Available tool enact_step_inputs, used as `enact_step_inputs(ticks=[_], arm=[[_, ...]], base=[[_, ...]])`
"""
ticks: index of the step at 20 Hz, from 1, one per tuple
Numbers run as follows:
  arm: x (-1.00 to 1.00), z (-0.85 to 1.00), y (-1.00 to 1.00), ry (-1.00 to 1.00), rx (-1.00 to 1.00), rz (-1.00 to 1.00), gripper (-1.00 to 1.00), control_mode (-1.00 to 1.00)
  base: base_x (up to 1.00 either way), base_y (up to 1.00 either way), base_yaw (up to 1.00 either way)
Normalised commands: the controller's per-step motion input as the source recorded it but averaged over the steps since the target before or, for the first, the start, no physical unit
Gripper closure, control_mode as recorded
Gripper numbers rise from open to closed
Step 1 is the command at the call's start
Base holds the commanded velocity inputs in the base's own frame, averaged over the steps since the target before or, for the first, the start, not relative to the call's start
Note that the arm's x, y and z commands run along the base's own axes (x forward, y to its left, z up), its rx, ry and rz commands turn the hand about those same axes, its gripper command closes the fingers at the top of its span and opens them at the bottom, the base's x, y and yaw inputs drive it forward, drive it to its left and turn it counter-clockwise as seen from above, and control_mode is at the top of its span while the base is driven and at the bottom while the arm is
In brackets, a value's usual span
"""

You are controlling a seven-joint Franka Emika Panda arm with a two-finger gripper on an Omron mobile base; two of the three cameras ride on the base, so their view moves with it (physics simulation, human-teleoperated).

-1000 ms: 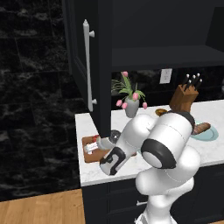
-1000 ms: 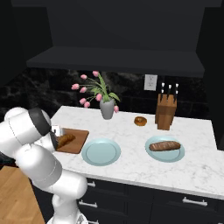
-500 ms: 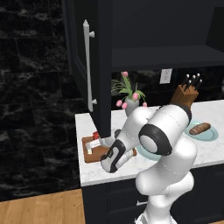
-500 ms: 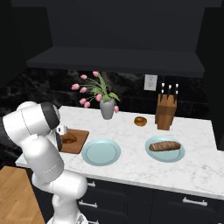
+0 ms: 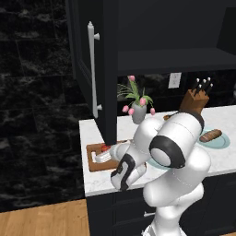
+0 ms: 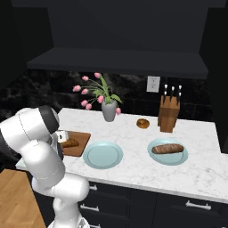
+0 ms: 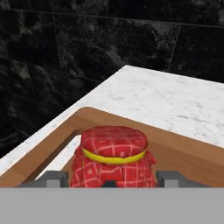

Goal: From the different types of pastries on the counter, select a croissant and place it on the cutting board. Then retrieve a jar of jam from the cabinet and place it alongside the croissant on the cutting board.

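Observation:
The jar of jam [image 7: 114, 151], red with a checked cloth top and a yellow band, stands on the cutting board [image 7: 183, 151] near its pale slot end. My gripper [image 7: 111, 179] is low at the jar with a dark fingertip [image 7: 54, 177] close on each side and the jaws slightly parted. From the left the jar [image 5: 105, 148] and gripper [image 5: 100, 156] sit at the board's [image 5: 94, 165] left end, under the open cabinet door [image 5: 85, 69]. The golden croissant [image 6: 70, 143] lies on the board [image 6: 80, 144] beside the gripper [image 6: 62, 136].
Two teal plates sit on the white counter [image 6: 133, 167]: a bare one [image 6: 103, 154] and one with a long dark loaf [image 6: 167, 148]. A ring pastry [image 6: 143, 123], a knife block [image 6: 169, 113] and a vase of pink tulips [image 6: 108, 110] stand behind them.
The arm has shifted slightly to the right, and the hand has settled at the board's end with the jar. The plates and other pastries have not moved.

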Motion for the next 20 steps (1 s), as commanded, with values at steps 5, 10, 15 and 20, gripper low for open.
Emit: enact_step_inputs(ticks=[5,10,15,20], arm=[[-0.36,-0.47,-0.35,-0.14,0.02,0.00,-1.00,-1.00],[-0.29,-0.36,-0.29,-0.17,0.00,0.00,-1.00,-1.00],[-0.40,-0.06,-0.23,-0.20,0.00,0.00,-1.00,-1.00],[-0.57,0.95,-0.29,-0.20,0.00,0.01,-1.00,-1.00]], base=[[0.00,0.00,0.00],[0.00,0.00,0.00],[0.00,0.00,0.00],[0.00,0.00,0.00]])
